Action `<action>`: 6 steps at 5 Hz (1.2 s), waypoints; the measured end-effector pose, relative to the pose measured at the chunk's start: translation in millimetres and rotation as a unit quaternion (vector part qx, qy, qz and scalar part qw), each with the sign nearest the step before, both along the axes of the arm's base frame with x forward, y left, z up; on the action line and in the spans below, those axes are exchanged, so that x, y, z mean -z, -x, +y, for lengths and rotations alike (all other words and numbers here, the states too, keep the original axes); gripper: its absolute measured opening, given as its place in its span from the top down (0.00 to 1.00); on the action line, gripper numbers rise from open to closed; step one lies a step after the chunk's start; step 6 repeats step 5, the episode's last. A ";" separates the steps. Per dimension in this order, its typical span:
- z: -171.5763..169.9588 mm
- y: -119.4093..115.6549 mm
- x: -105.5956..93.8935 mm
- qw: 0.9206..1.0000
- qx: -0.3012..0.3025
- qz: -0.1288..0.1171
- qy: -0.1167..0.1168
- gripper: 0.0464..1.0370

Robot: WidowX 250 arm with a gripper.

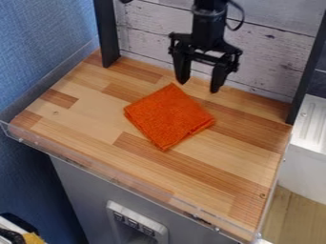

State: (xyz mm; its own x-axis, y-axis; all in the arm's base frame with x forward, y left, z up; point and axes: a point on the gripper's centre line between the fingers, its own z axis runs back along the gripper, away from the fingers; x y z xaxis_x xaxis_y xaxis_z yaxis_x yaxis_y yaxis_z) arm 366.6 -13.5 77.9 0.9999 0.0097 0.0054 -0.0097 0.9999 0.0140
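The cloth (168,116) lies on the worktop (232,171), near its middle. Behind it and slightly right hangs the gripper (200,86). 2 posts (107,33) flank the back panel (270,59). A side wall (41,38) is at left, a rim (115,180) along the front.

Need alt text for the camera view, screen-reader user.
Folded orange cloth lies on a wood-block tabletop; the black arm's open end effector hangs just beyond it, pointing down, before a whitewashed plank wall.

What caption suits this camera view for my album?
Open black gripper hangs near a folded orange cloth on a wooden counter.
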 end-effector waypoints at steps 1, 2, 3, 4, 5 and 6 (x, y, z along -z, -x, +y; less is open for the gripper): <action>-15.7 -9.9 -20.0 1.000 -0.002 -0.013 -0.002 0.04; -32.6 -17.6 -36.6 1.000 -0.001 -0.023 -0.003 0.04; -49.8 -19.7 -42.0 1.000 0.002 -0.017 -0.003 0.04; -62.2 -22.0 -47.4 1.000 0.001 -0.008 -0.002 0.04; -71.9 -25.7 -49.3 1.000 0.003 0.002 0.003 0.04; -71.9 -25.7 -49.3 1.000 0.003 0.002 0.003 0.04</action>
